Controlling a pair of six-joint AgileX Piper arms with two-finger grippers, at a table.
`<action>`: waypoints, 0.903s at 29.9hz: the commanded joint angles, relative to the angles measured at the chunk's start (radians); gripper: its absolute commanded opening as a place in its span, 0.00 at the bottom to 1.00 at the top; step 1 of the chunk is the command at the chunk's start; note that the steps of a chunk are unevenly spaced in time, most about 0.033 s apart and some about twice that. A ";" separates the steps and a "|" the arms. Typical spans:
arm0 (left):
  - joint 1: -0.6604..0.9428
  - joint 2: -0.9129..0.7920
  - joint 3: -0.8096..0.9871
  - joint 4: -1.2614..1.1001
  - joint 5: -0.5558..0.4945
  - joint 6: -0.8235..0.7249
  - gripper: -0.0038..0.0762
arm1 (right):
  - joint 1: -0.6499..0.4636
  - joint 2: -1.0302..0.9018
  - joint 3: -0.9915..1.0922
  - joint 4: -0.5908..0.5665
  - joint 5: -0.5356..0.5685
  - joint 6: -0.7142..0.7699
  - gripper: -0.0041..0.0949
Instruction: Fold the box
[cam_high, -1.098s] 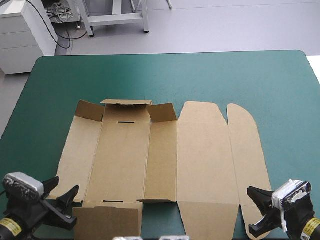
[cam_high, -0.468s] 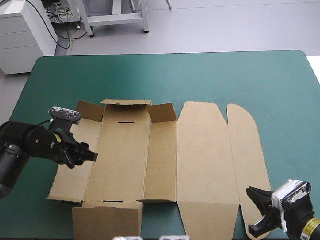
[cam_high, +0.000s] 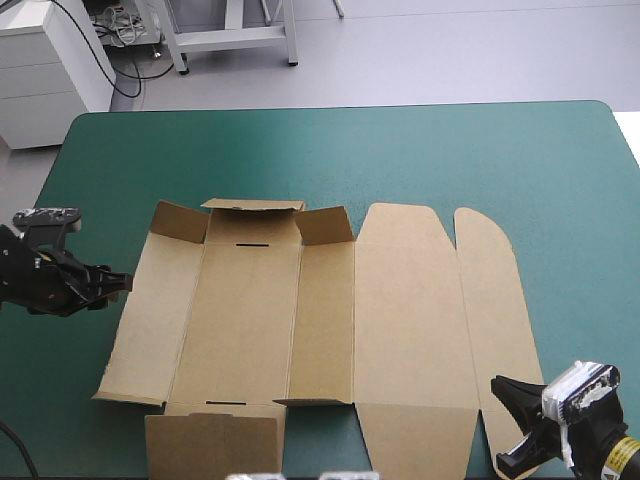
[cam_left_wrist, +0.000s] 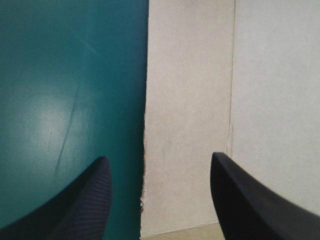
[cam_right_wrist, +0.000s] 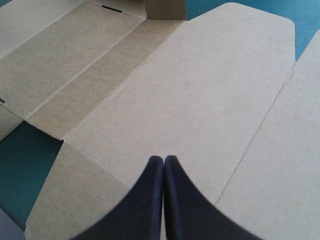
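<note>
**A:** Two arms, one sheet. Where does the box (cam_high: 330, 310) lie?

**B:** Mid-bench, an opened-out brown sheet flat on the teal-green bench (cam_high: 330, 150). Only the short flaps (cam_high: 322, 225) at its 12 o'clock end stand up a little. No wall is raised yet.

**A:** Step in hand?

**B:** Judged: the very start, the approach to the first side wall.

**A:** Left jaws?

**B:** At the box's 9 o'clock, set wide apart, holding nothing. In the wrist view the outer edge of the left side panel (cam_left_wrist: 187, 115) runs between them, one finger over the cover and one over the board. Contact cannot be told.

**A:** Right jaws?

**B:** At the box's 5 o'clock, pressed together to a point and empty. They point across the lid panel (cam_right_wrist: 200, 90).

**A:** What does the next move call for?

**B:** Probably the left jaws catch that edge and swing the panel up about its crease, toward 3 o'clock. The board lies flat, so there is little to catch. The sheet may slide unless the right jaws pin it.
</note>
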 joint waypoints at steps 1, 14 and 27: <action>0.098 -0.014 0.011 -0.058 0.038 0.057 0.57 | -0.002 0.012 -0.025 -0.001 -0.073 -0.017 0.02; 0.179 0.161 0.173 -0.170 0.038 0.265 0.57 | -0.002 0.012 -0.025 -0.003 -0.075 -0.055 0.02; 0.179 0.334 0.173 -0.203 0.041 0.360 0.57 | -0.002 0.012 -0.025 -0.003 -0.076 -0.055 0.02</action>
